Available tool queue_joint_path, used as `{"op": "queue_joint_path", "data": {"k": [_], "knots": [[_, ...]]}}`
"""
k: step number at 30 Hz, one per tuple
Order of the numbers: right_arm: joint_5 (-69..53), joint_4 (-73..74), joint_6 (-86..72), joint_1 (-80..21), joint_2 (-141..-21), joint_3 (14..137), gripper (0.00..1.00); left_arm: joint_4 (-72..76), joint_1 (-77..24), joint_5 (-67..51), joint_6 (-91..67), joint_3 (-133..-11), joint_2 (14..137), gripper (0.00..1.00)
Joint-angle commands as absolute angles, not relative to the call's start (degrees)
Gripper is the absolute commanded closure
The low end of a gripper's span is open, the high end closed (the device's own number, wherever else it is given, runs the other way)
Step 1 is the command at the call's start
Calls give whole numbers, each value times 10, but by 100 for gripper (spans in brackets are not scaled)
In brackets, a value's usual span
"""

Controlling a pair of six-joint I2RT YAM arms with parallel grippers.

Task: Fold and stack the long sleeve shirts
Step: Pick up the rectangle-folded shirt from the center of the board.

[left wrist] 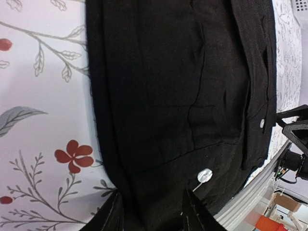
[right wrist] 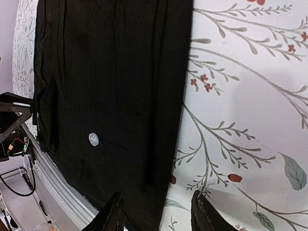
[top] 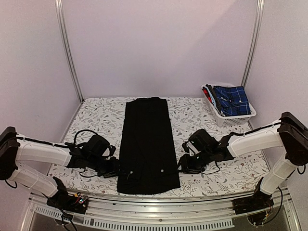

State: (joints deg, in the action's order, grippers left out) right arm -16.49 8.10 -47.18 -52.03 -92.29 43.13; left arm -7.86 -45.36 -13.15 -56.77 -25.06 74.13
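Observation:
A black long sleeve shirt (top: 147, 144) lies flat in a long narrow strip down the middle of the table, its near end by the front edge. My left gripper (top: 115, 169) sits low at its near left edge. In the left wrist view that gripper (left wrist: 153, 216) stands open, with black cloth (left wrist: 168, 96) and a pale button (left wrist: 205, 175) ahead of the fingers. My right gripper (top: 184, 165) sits at the near right edge. It is open (right wrist: 159, 214) and straddles the shirt's edge (right wrist: 115, 86), one finger over cloth and one over the table cover.
A white slotted basket (top: 230, 120) at the back right holds blue checked cloth (top: 232, 100) and other garments. The table has a floral cover (top: 96, 115). A metal rail (top: 154, 204) runs along the front edge, close to the shirt's near end.

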Motion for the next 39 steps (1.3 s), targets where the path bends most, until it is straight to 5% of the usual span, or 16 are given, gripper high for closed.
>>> {"op": "queue_joint_path", "data": {"k": [1, 18, 32, 39], "knots": [[-174, 61, -486, -521, -940, 429, 55, -105, -463, -140, -553, -256, 757, 59], [-176, 47, -497, -520, -964, 437, 62, -122, -474, -133, -563, -255, 773, 55], [-177, 81, -478, -501, -937, 425, 67, -91, -519, -149, -597, -266, 795, 83], [-198, 93, -475, -501, -936, 430, 66, -128, -526, -125, -605, -264, 779, 61]]}}
